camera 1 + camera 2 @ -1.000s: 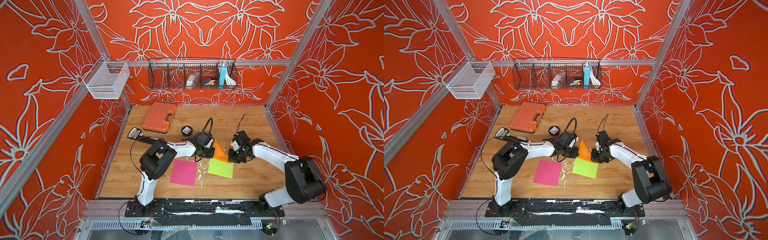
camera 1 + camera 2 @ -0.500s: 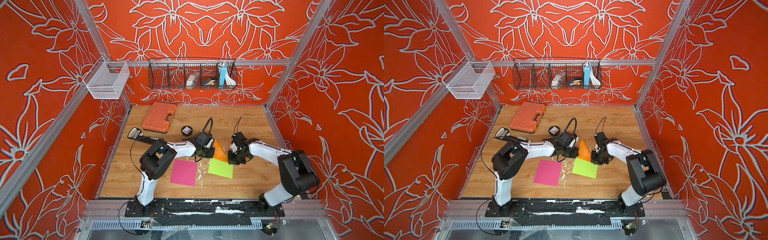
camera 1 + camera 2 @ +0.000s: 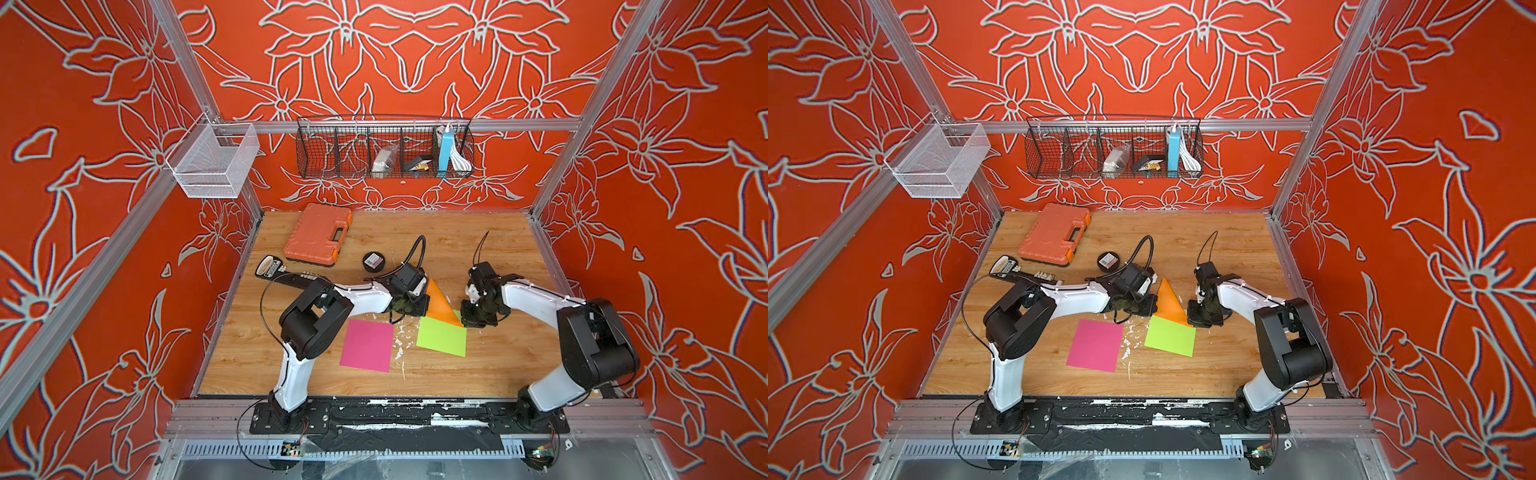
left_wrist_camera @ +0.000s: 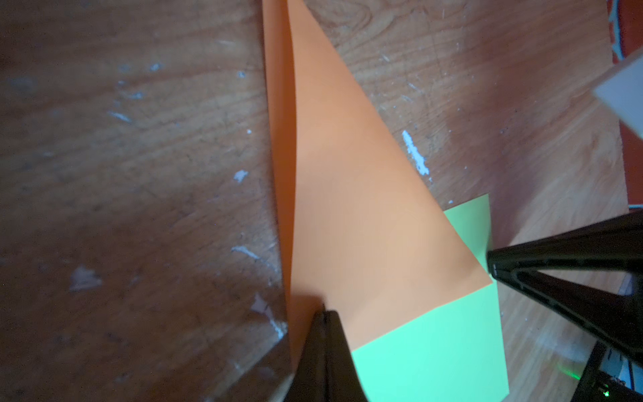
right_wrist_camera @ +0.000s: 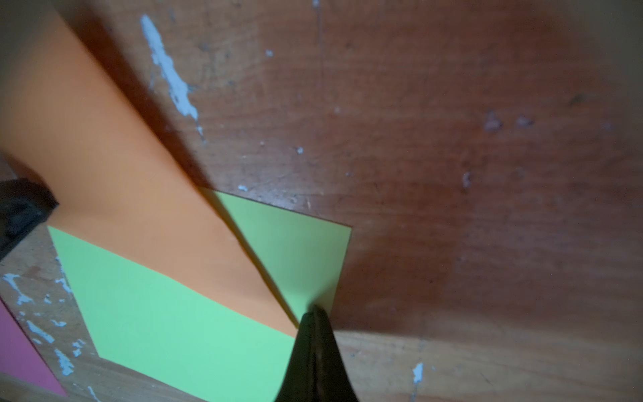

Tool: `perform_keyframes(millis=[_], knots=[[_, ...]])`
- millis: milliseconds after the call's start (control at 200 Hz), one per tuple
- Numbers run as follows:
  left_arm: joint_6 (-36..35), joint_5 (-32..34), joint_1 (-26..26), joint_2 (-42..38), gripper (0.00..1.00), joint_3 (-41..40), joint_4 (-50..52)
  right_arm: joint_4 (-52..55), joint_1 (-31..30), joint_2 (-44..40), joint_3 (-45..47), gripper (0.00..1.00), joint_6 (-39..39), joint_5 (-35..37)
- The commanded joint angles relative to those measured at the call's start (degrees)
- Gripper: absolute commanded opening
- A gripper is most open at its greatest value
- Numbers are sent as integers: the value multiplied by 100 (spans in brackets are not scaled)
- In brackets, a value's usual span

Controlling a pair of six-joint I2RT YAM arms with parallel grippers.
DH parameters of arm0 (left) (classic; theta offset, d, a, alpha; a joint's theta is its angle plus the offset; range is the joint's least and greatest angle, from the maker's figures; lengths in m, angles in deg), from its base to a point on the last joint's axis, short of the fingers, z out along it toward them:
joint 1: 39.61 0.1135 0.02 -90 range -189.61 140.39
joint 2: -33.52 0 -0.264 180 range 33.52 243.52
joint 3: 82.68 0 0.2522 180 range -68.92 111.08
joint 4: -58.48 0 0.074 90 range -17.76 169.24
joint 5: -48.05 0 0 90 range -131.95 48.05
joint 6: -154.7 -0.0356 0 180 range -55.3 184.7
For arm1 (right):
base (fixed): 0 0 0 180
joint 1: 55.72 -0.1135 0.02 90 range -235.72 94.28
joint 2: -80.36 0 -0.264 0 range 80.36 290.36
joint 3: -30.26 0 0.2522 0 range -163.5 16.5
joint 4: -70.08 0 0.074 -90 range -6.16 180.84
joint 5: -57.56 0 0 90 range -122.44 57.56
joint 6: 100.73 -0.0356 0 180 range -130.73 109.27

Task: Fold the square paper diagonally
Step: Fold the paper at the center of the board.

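**Both grippers closed on corners of the folded orange sheet**

Left gripper (image 4: 324,315): jaws fully together, nothing between them. The tip is pressed down on one corner of the orange paper (image 4: 348,209), beside its long edge.

Right gripper (image 5: 315,311): jaws likewise together and gripping nothing. The tip sits at the opposite sharp corner of the orange sheet, where that corner lies over the green paper (image 5: 181,313).

Task sheet: the orange paper is doubled into a triangle, mid-table between the two grippers in both top views. Its point faces the back wall. The layers do not match exactly, and a narrow strip of the lower layer shows along one long edge in the left wrist view. Its near edge overlaps the far edge of the green sheet and casts a shadow on it.

A pink paper (image 3: 368,345) lies flat just beside the green one, not touching it. White flecks are scattered on the wooden table (image 3: 490,374) between them.

Farther back:
- An orange tool case (image 3: 318,235), shut.
- A round black tin (image 3: 373,262) whose label is too small to read.
- A black device (image 3: 270,266) with a white label, also unreadable.

On the back wall, the black wire basket (image 3: 316,166) has compartments. They hold a clear bag (image 3: 382,160), a small black box (image 3: 417,163), a blue box (image 3: 445,149) and a white cable (image 3: 459,160). A white mesh basket (image 3: 212,168) hangs at the left corner.
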Motion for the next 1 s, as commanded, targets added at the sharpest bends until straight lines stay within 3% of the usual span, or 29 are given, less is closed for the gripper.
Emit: perform_keyframes(millis=[0,190,480,746,996], knots=[[-100,253,56,162,0,-43,494,206,66,-142,13,0,49,152],[-90,197,52,189,0,-35,470,-146,-103,-569,-17,0,-222,-611],[-90,136,47,188,0,-42,424,-1049,-441,155,-401,0,-800,-1084],[-104,144,45,177,0,-43,447,-1326,-472,589,-815,0,-1150,-985],[-38,-44,14,31,0,-219,171,-1251,-498,465,-573,0,-1177,-587]])
